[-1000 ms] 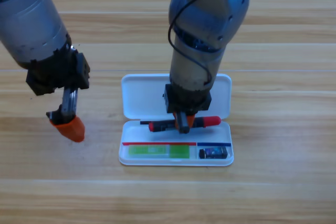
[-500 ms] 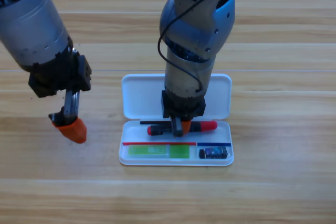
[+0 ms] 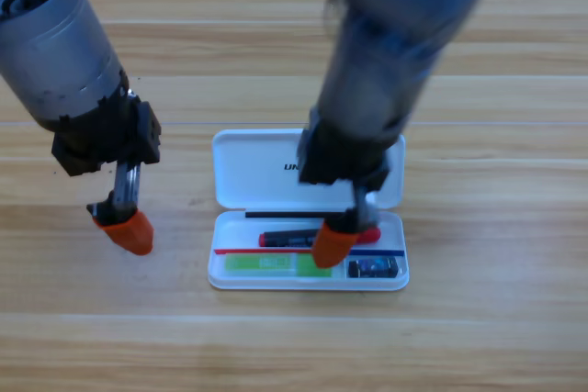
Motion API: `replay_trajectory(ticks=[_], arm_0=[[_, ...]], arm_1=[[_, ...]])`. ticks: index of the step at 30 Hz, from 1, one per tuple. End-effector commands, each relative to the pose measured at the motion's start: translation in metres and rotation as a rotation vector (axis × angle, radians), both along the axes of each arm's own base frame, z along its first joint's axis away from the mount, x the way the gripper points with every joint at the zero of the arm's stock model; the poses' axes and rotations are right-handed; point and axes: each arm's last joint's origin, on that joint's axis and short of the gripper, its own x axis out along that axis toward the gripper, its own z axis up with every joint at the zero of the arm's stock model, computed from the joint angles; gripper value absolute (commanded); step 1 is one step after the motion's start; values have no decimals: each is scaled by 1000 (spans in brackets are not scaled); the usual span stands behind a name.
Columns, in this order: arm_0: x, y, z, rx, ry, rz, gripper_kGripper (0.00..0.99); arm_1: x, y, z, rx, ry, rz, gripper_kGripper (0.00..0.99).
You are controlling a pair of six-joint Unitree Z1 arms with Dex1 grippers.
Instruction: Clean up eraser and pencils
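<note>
Inside white case [image 3: 241, 172], red-black pencil [image 3: 287, 239], green pencil [image 3: 276, 264], eraser [image 3: 372, 268], right tool [image 3: 335, 243] above, grip unclear.

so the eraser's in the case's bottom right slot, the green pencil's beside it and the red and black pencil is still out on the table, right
Not quite. The high view shows the red and black pencil lying inside the white case, in the row above the green pencil, under the right gripper. The eraser is in the bottom right slot, as you said.
</note>
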Motion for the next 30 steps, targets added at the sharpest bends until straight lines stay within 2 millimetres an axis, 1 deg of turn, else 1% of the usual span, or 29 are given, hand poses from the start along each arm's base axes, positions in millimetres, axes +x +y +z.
replay_trajectory(ticks=[1, 4, 6, 8, 10, 12, 15, 18, 19, 20, 23, 25, 27, 30], arm_0=[[20, 7, 6, -25, -22, 31, 986], [37, 6, 10, -37, -46, 48, 963], [51, 7, 11, -60, -63, 62, 956], [67, 6, 13, -84, -76, 59, 923], [84, 4, 13, -109, -85, 67, 890], [102, 2, 10, -144, -75, 68, 818], [125, -3, 1, -172, -54, 59, 701], [141, -7, -7, -204, -40, 48, 548], [146, -8, -11, -215, -32, 42, 474], [149, -10, -14, -224, -28, 31, 374], [156, -11, -22, -245, -49, 4, 0], [158, -7, -26, -260, -72, 5, 0], [160, -1, -35, -312, -63, 6, 0], [164, 7, -54, -367, -28, 8, 0]], arm_1=[[-69, -74, 92, 250, 62, 61, 990], [-92, -107, 109, 363, 60, 54, 990], [-103, -123, 114, 426, 35, 37, 990], [-111, -137, 115, 470, 25, 17, 990], [-118, -147, 115, 482, 26, 9, 990], [-122, -152, 114, 487, 44, 5, 990], [-125, -157, 111, 483, 58, -3, 990], [-126, -158, 106, 478, 65, -4, 990], [-126, -158, 106, 480, 65, -6, 990], [-126, -158, 106, 480, 65, -6, 990], [-126, -158, 104, 482, 64, -6, 990], [-125, -157, 99, 478, 67, -7, 990], [-125, -156, 96, 472, 69, -8, 990], [-125, -157, 95, 471, 71, -9, 990]])
